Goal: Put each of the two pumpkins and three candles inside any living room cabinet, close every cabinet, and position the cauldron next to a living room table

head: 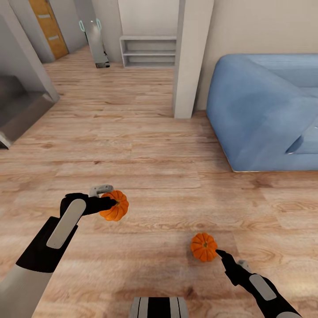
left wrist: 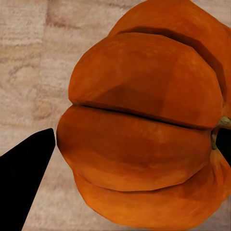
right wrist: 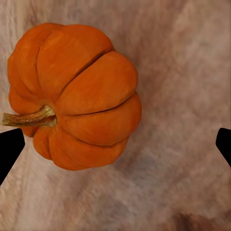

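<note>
Two orange ribbed pumpkins are in view over the wooden floor. My left gripper [head: 109, 203] is shut on one pumpkin [head: 115, 206]; in the left wrist view this pumpkin [left wrist: 144, 125] sits between a black fingertip [left wrist: 29, 178] on one side and a dark tip by its stem. The second pumpkin [head: 204, 247] lies on the floor, stem sideways. My right gripper [head: 221, 255] is just beside it, open; in the right wrist view the pumpkin [right wrist: 77, 96] lies close to one fingertip [right wrist: 9, 147], off the middle of the wide gap. The cabinet, candles and cauldron are out of view.
A blue sofa [head: 265, 110] stands at the right, a pale pillar [head: 190, 57] beside it. A white low shelf [head: 148, 51] is against the far wall. Grey steps [head: 22, 106] are at the left, an orange door [head: 48, 26] beyond. Bare wood floor [head: 145, 145] lies ahead.
</note>
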`<state>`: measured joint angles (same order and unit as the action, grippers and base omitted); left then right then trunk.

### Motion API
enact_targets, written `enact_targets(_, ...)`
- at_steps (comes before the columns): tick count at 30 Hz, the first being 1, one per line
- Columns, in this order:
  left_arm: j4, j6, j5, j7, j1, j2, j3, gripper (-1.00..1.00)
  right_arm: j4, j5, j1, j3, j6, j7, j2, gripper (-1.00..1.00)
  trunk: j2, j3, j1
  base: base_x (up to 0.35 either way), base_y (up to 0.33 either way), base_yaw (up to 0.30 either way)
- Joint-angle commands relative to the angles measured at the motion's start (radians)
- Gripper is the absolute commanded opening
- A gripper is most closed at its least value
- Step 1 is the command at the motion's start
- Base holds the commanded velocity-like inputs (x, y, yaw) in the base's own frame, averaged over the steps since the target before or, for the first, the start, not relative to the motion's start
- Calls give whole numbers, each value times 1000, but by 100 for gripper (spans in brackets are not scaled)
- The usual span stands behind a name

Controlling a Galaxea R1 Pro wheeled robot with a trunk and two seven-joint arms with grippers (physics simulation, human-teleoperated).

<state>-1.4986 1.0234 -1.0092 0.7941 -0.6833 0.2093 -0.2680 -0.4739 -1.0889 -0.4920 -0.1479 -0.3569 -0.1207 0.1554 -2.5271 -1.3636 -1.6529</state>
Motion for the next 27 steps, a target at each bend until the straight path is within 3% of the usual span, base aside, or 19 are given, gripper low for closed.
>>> enact_targets(1,-1,1,-8,11,-1,1,-2,-100,0,-2,0,-5,-7,-2,0,100,0,-1,0,97,0,0)
enact_targets(27,6,1,-13,7,-1,0,-2,-100,0,0,0,-5,-7,-2,-4,100,0,-1,0,25,46,0)
